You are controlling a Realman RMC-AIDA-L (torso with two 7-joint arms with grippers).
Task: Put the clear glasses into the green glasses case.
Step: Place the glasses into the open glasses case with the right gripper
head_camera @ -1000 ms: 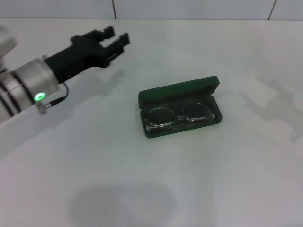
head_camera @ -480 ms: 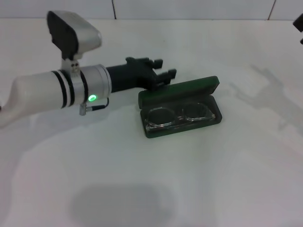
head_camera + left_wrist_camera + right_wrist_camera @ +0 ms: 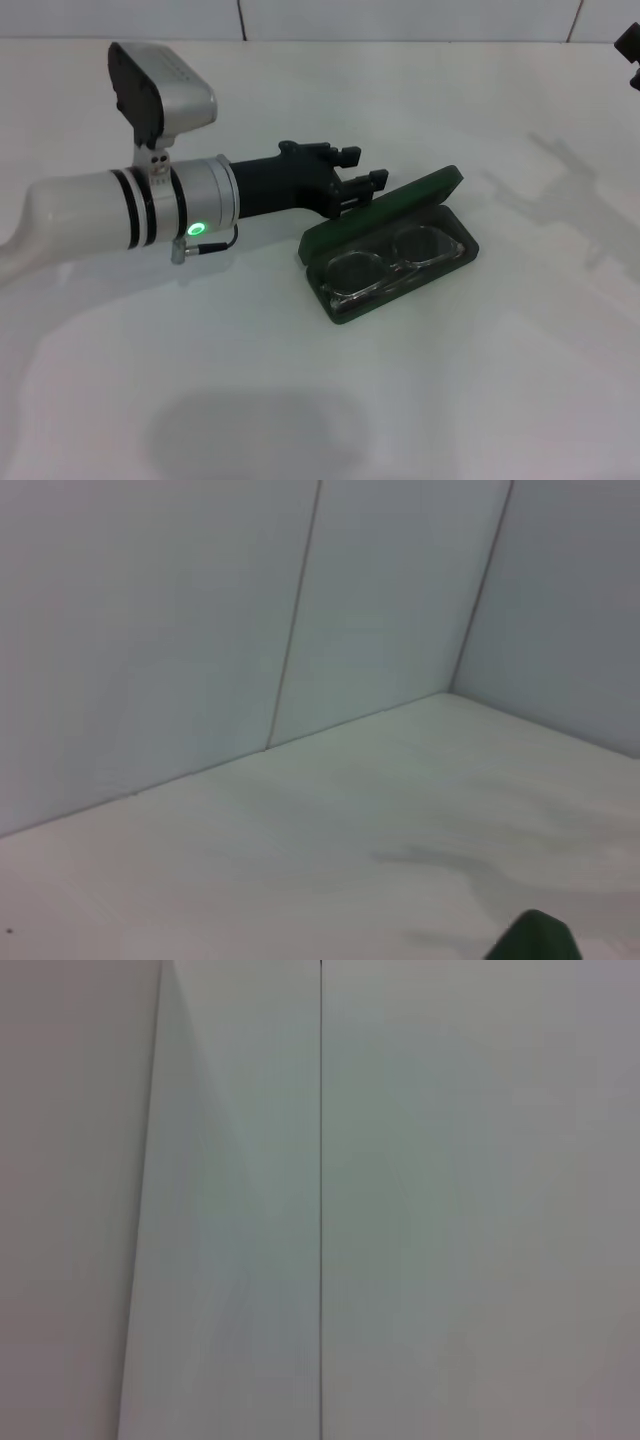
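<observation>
The green glasses case [image 3: 395, 250] lies open on the white counter [image 3: 480, 390], nearer the robot than the left claw [image 3: 362, 168], with its raised lid's outer face touching or all but touching the claw's fingertips. The clear glasses [image 3: 392, 258] already rest folded in the dark lining, both lenses within the tray's walls and just below and beyond the claw tips. The claw's two black fingers stand slightly apart, gripping nothing, level with the lid's back edge. The placing step looks done; the step in hand appears to be closing the case. Judged from this, the next move calls for the fingers to press the lid forward and down over the glasses without shoving the whole case across the counter. Farthest off, the right claw [image 3: 630, 45] only peeks in at the counter's far edge, well apart, and it is open.
</observation>
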